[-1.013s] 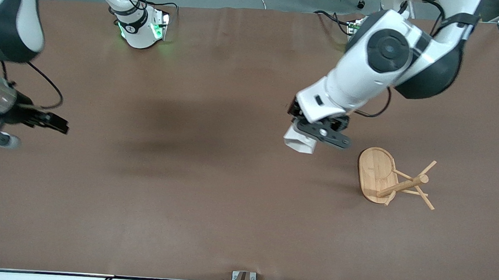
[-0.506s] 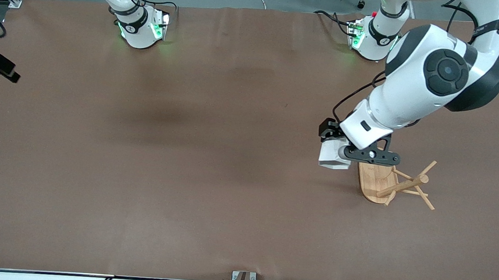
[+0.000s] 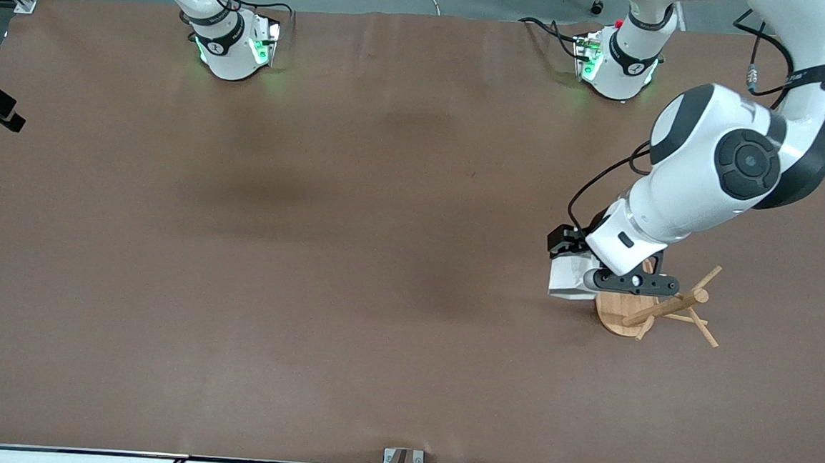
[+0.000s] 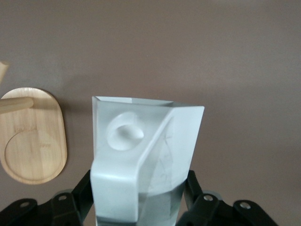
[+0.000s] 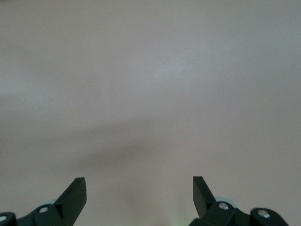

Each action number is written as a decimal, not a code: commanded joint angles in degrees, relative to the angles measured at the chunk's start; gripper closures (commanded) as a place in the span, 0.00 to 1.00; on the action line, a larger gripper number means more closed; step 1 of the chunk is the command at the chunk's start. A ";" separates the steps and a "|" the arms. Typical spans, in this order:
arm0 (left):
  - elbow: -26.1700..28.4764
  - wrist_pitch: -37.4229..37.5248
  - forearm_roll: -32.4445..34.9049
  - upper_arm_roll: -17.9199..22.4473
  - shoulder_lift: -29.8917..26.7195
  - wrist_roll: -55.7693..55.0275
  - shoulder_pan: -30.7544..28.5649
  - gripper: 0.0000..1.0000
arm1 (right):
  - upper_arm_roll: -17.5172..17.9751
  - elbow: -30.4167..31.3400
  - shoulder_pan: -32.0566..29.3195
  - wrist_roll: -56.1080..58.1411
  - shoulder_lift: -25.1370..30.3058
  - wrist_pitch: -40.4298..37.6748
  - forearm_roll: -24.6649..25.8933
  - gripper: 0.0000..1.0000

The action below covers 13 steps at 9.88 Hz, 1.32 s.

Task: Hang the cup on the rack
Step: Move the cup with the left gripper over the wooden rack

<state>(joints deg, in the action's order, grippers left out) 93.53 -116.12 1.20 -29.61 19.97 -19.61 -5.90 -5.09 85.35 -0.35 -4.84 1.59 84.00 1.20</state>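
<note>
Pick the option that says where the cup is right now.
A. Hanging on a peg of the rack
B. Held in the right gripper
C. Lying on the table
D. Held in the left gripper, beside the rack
D: the left gripper grips the cup in the air beside the rack, on no peg.
</note>
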 commanded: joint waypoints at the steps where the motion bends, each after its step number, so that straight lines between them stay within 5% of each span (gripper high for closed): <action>1: 8.58 -6.04 0.91 2.96 -3.09 4.82 0.01 0.99 | -0.09 -0.89 0.00 2.71 -0.27 -0.86 -0.67 0.00; 13: 11.76 -6.40 -3.48 12.29 -4.41 15.57 0.01 0.99 | -0.18 -0.80 -0.09 7.13 -0.27 -2.53 -0.23 0.00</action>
<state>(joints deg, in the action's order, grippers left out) 102.94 -121.18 -1.14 -18.05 15.70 -5.54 -6.02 -5.14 85.32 -0.33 1.59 1.56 81.99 1.20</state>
